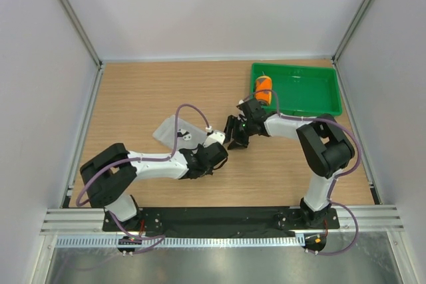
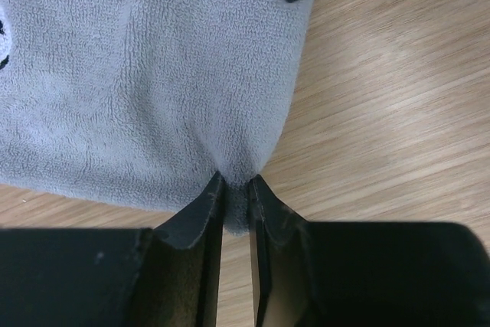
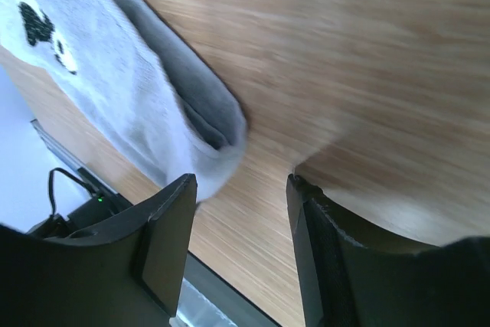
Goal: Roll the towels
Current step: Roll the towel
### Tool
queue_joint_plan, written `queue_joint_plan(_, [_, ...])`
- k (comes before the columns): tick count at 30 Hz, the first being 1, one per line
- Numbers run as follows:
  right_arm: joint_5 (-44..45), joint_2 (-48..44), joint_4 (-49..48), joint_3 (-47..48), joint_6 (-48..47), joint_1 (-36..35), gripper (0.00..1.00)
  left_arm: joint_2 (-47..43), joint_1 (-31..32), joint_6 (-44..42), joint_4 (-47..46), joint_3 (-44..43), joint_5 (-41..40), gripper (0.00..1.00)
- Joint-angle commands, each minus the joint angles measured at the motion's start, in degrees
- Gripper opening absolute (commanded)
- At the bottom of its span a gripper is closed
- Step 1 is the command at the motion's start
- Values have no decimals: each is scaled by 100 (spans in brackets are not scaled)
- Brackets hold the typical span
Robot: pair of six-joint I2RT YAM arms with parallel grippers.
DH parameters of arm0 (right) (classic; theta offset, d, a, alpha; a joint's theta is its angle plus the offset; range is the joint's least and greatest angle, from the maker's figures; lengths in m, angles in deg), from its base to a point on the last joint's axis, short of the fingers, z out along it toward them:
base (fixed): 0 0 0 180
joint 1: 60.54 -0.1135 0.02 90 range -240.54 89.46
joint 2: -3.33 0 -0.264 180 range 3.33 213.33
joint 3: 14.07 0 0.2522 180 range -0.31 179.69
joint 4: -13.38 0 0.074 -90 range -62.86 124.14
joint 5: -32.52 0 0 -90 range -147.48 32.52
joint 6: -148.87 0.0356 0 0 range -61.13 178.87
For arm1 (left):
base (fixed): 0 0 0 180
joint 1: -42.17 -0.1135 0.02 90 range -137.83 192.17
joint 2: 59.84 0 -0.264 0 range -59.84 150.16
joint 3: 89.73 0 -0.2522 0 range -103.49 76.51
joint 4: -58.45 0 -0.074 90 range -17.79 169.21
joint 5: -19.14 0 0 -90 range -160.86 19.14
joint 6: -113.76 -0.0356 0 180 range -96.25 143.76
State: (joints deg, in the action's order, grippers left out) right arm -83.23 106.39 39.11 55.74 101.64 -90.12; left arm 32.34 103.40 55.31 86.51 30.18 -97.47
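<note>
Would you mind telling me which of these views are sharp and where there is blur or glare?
Top external view: sharp, evenly lit, soft shadows on the table. Left wrist view: the pile of the grey towel is crisp; the left tool pinching it is dark and soft. Right wrist view: wood grain and the towel are smeared, with pale glare beside the right tool.

Left arm (image 1: 156, 164): stretched low, forearm reaching toward mid-table.
Left gripper (image 2: 236, 181): jaws almost together, pinching the edge of the light grey towel (image 2: 153, 74).
Right arm (image 1: 326, 147): elbow bent, forearm pointing left.
Right gripper (image 3: 241, 181): jaws apart, near the left gripper.
</note>
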Motion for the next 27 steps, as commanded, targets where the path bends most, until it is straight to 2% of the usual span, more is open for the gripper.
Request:
queue_joint_plan(1, [36, 327, -397, 186, 144, -100, 58, -16, 47, 237, 46, 247, 183, 17])
queue_joint_plan(8, [316, 574, -327, 397, 171, -153, 56, -139, 55, 281, 20, 352, 182, 15])
queue_joint_plan(15, [641, 890, -142, 530, 48, -171, 19, -332, 55, 290, 20, 423, 226, 7])
queue_joint_plan(18, [747, 786, 42, 468, -39, -171, 7, -420, 55, 308, 20, 475, 262, 2])
queue_joint_plan(21, [984, 549, 305, 380, -189, -162, 1, -490, 55, 343, 28, 502, 340, 0])
queue_joint_plan(23, [1222, 443, 621, 371, -294, -144, 1, -560, 55, 378, 37, 502, 402, 0])
queue_joint_plan(26, [1598, 153, 964, 371, -540, -92, 33, -684, 64, 474, 160, 440, 586, 0])
queue_joint_plan(27, [1722, 65, 1183, 371, -593, -31, 51, -797, 64, 518, 204, 397, 630, 0])
